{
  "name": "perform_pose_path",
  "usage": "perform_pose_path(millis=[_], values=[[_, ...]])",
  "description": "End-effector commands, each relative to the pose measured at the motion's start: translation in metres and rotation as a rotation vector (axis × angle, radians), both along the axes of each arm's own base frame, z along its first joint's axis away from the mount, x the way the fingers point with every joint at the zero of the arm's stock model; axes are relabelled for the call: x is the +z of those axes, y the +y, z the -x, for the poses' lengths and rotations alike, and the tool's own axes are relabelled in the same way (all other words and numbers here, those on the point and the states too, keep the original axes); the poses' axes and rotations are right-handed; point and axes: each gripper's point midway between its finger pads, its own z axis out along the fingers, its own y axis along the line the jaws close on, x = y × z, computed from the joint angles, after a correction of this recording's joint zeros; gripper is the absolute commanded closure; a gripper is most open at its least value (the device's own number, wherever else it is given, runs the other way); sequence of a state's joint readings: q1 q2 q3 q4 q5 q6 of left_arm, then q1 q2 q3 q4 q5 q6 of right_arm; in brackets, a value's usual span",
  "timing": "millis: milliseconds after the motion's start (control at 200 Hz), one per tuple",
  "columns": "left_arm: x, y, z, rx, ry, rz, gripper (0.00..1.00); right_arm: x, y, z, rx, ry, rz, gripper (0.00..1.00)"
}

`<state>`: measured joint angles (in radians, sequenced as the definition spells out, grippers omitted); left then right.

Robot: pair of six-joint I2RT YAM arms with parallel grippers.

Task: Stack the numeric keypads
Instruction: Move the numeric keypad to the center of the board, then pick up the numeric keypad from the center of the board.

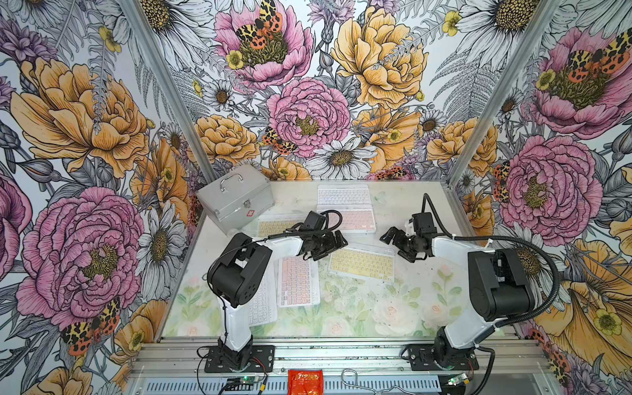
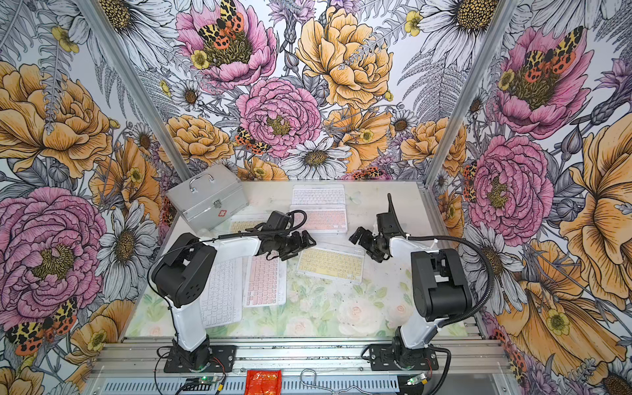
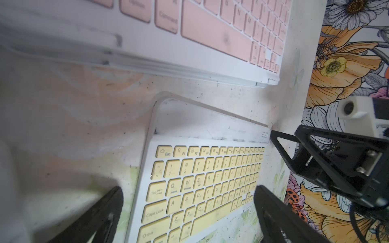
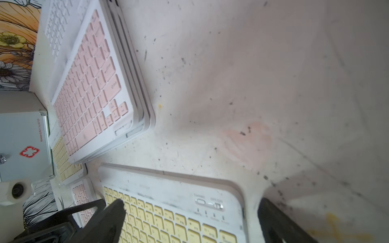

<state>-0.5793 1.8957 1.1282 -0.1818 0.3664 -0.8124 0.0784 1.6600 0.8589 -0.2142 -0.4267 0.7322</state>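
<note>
left gripper (image 1: pixel 336 245): spread wide, holding nothing, centre frame | right gripper (image 1: pixel 394 247): spread wide, holding nothing | both over upper corners of flat white-framed yellow-keyed keypad (image 1: pixel 361 264)

Overhead pair (whole table (image 1: pixel 403 212)), wrist views share yellow keypad (image 3: pixel 200 185)

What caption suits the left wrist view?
Open left gripper facing the yellow keypad, pink-topped stack alongside.

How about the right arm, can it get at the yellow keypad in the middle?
Probably yes: the right gripper hangs open right beside the yellow keypad, with nothing on it or between them.
</note>
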Motion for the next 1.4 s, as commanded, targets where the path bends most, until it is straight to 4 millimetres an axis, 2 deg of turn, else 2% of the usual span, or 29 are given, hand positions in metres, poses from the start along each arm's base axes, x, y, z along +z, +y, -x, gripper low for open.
perform_pose_path(millis=[0, 620, 1256, 1396], values=[[-0.009, 0.005, 0.001, 0.002, 0.002, -0.039, 0.01, -0.006, 0.011, 0.004, 0.023, -0.008, -0.058, 0.00], [-0.009, -0.010, -0.005, -0.022, 0.005, -0.045, 0.01, 0.002, 0.027, 0.001, 0.012, -0.075, -0.212, 0.00], [-0.017, -0.014, -0.004, -0.029, 0.020, -0.053, 0.01, 0.031, 0.036, 0.002, 0.023, -0.129, -0.290, 0.00], [-0.016, -0.015, -0.005, -0.030, 0.019, -0.051, 0.01, 0.031, 0.037, 0.003, 0.028, -0.130, -0.290, 0.00]])
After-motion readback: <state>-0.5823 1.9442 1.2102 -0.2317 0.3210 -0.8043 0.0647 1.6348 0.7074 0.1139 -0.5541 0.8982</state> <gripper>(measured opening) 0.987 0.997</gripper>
